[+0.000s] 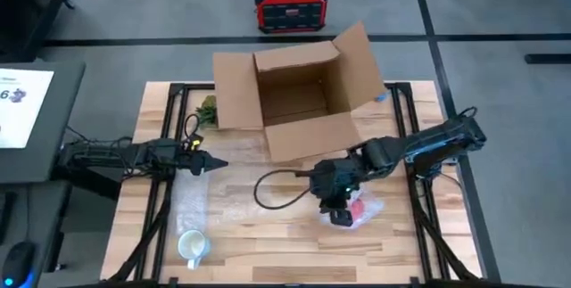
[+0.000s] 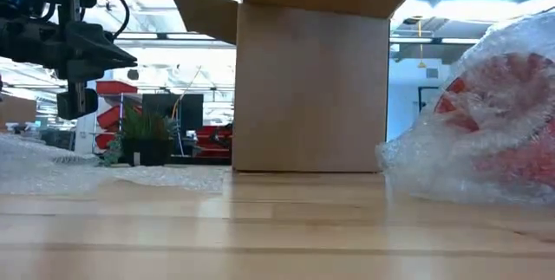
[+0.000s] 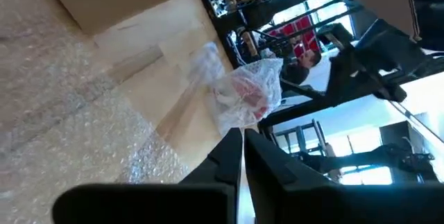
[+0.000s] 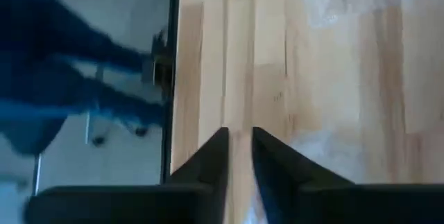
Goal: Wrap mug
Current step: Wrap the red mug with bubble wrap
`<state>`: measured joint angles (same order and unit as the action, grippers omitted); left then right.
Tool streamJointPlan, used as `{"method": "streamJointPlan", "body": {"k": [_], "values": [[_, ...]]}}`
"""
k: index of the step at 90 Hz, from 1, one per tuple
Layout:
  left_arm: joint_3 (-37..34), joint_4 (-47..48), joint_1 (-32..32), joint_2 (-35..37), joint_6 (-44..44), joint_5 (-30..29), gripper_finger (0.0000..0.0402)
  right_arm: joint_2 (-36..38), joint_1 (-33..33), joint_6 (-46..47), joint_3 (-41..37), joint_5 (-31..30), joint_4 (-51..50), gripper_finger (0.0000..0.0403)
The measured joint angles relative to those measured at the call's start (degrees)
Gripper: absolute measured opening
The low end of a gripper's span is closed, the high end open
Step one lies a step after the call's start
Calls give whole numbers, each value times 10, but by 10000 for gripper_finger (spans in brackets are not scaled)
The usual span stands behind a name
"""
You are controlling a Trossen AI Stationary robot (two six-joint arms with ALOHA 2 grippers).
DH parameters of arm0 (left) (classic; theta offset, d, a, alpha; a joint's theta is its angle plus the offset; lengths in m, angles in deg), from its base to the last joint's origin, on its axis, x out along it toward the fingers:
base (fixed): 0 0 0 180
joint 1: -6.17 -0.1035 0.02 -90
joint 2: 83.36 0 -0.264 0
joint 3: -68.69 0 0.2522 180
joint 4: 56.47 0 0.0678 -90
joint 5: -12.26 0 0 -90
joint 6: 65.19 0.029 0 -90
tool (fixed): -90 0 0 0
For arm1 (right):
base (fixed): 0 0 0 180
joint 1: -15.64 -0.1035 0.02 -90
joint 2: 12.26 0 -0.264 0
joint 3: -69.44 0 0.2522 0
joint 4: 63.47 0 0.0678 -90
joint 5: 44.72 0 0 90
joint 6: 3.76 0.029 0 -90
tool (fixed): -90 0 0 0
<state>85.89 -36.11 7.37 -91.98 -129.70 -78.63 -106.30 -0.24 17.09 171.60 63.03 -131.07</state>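
I see my right gripper [image 1: 340,216] low over the near right part of the pale wooden slatted table [image 1: 268,243], its two dark fingers [image 4: 215,156] drawn close with only a thin slit between them and nothing gripped. It sits right at the red mug bundled in clear bubble wrap [image 1: 359,209], which lies on the table in front of the box and well in from the right edge. Whether the fingers touch the bundle I cannot tell. In the low view the wrapped red mug fills the right side, resting on the boards.

My left gripper [image 1: 214,164] hangs above the table's left half, pointing toward the middle, fingers pressed together and empty. Beneath and ahead of it lies a flat sheet of clear bubble wrap [image 1: 198,201] spread toward the near left.

A plain white ceramic mug [image 1: 194,247] stands unwrapped near the front left edge, just beside the sheet's near end.

The open brown cardboard box [image 1: 299,96] takes the far centre, flaps up. Between it and the two grippers clear bubble wrap lies on the boards. A small green potted plant [image 1: 207,110] stands by the box's left flap.
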Motion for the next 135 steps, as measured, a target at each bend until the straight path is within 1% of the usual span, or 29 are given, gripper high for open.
{"method": "streamJointPlan", "body": {"k": [8,17,23,27,32,45,52,65,79,86,93,104,112,115,118,125,135], "values": [[0,0,0,0,0,0,0,-28,10,-29,0,29,-22,154],[0,0,0,0,0,0,0,-58,18,-31,2,31,-54,210],[0,0,0,0,-1,0,0,-82,23,-25,2,25,-70,236],[0,0,0,0,-1,0,0,-98,26,-13,2,7,-89,244],[0,0,0,0,-1,0,0,-116,28,-9,3,-13,-113,248],[0,0,0,0,-7,0,0,-149,29,-13,13,-50,-135,244],[0,0,0,0,-7,0,0,-164,28,-14,14,-56,-141,239],[0,0,0,0,-10,0,0,-193,28,-15,14,-56,-194,234],[0,0,0,0,-9,0,0,-218,21,-42,14,-57,-215,231],[0,0,0,0,-9,0,0,-230,20,-42,14,-57,-217,219],[0,0,0,0,-7,0,0,-236,16,-42,13,-57,-226,189],[0,0,0,0,-7,0,0,-234,15,-39,5,-59,-220,109],[0,0,0,0,-5,0,0,-234,15,-41,1,-62,-239,39],[0,0,0,0,-2,0,0,-234,15,-42,1,-60,-247,23],[0,0,0,0,0,0,0,-234,15,-41,5,-53,-248,17],[0,0,0,0,0,0,0,-227,15,-42,23,-43,-235,16],[0,0,0,0,-1,0,0,-207,15,-30,66,-40,-202,10]]}}
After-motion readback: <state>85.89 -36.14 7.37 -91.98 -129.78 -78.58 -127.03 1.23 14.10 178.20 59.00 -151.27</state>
